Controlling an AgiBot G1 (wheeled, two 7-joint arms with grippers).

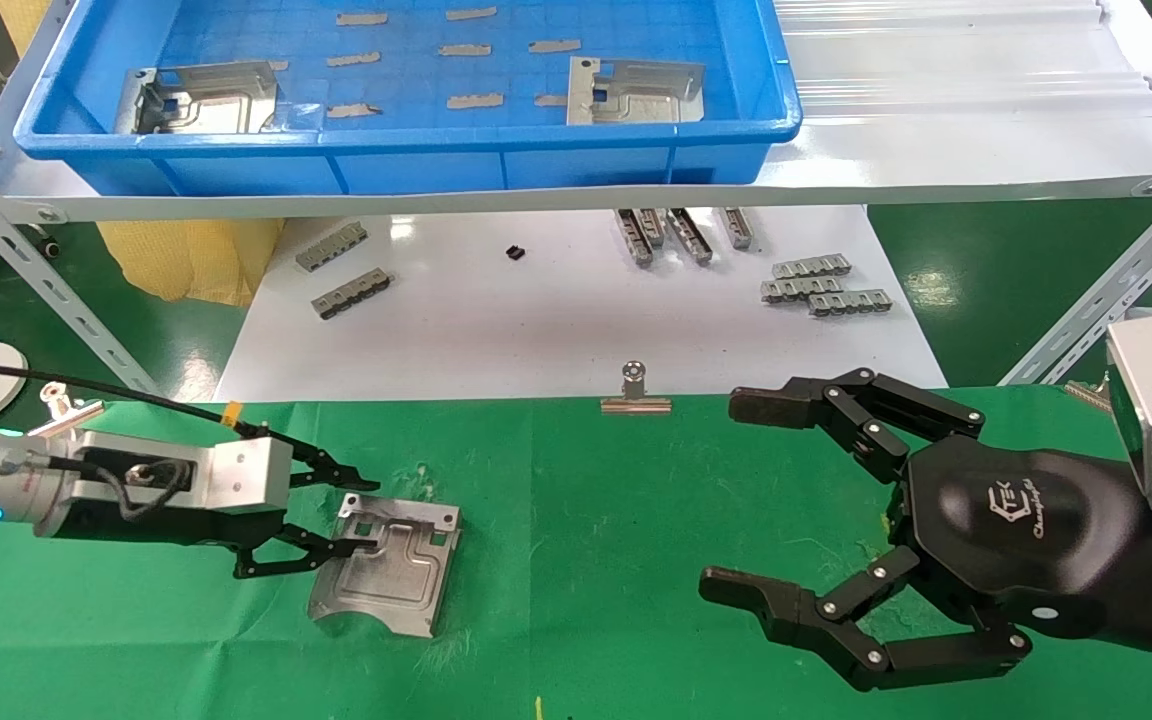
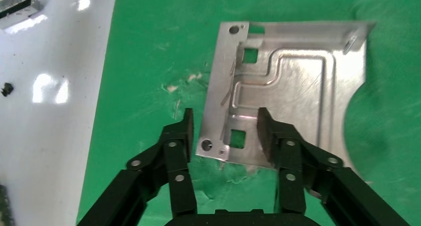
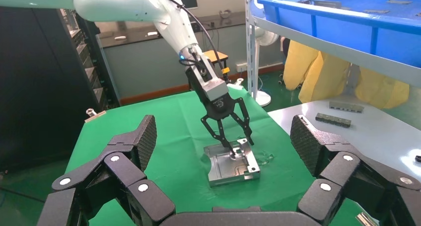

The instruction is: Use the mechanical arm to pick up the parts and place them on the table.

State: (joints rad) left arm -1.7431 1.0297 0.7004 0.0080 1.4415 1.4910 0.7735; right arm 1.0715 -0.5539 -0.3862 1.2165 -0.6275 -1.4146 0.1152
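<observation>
One silver sheet-metal part (image 1: 386,565) lies flat on the green tabletop (image 1: 616,560), toward the robot's left side, its square cut-outs and raised channel facing up and its curved corner nearest the robot. The left gripper (image 1: 331,520) is right over the part's far edge with its jaws open: in the left wrist view one fingertip (image 2: 265,131) sits on top of the plate beside a small square cut-out, while the other stands just off the plate's edge over the cloth, so the part (image 2: 288,97) is straddled at its edge but not clamped. The right wrist view shows the same thing from across the cloth, the left gripper (image 3: 231,139) pointing down onto the plate (image 3: 233,166). The right gripper (image 1: 746,500) hangs over the right half of the tabletop, well apart from that part, with its jaws spread wide and nothing between them. At the far edge of the cloth a small silver binder clip (image 1: 635,395) stands between the two grippers. Beyond it is a white board (image 1: 556,330) carrying several grey comb-like strips (image 1: 821,285). Above that, on a shelf, a blue plastic tray (image 1: 406,150) holds two more silver parts, one (image 1: 201,98) at its left end and one (image 1: 634,90) toward its right, with small strips scattered on the tray floor.
</observation>
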